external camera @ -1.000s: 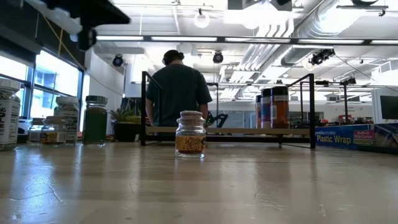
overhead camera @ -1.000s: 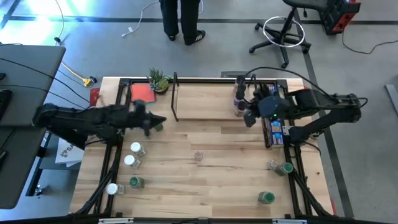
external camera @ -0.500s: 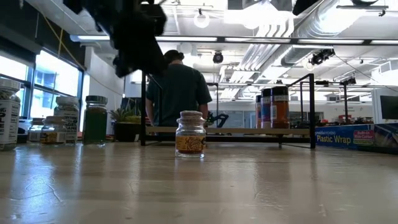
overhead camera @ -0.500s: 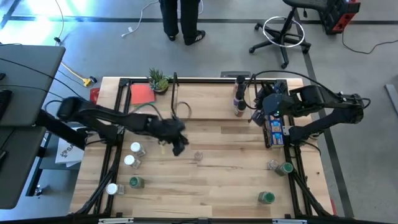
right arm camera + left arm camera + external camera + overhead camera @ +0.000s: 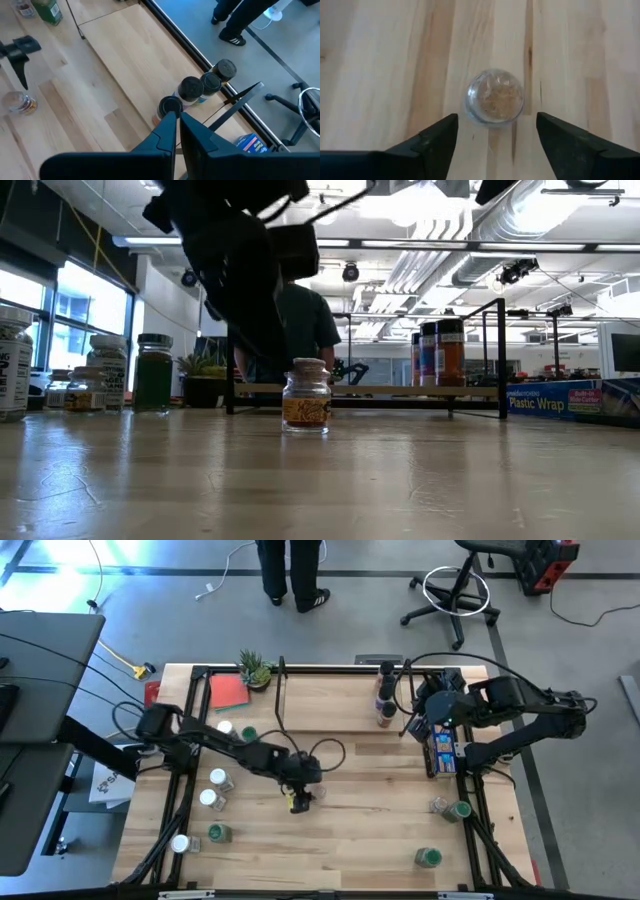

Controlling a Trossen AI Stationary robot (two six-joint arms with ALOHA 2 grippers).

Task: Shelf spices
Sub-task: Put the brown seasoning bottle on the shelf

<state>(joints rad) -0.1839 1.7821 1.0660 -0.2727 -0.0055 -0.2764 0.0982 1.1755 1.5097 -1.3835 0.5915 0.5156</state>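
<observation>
A small clear spice jar with brownish contents stands upright on the table's middle. My left gripper hovers over it, slanting down and open. Its fingertips stand to either side of the jar, just short of it, and touch nothing. The shelf lies at the far middle, with a row of dark-lidded spices on its right end. My right gripper hangs shut above those jars, holding nothing.
More jars stand at the left and near right. A long blue box lies by the right rail, and a potted plant and red card sit far left. A person stands beyond the table.
My left gripper has swung from the table's left side toward its middle and gone down, tipping its fingers downward, until it stands over the small clear jar. The jar has stayed where it was.
</observation>
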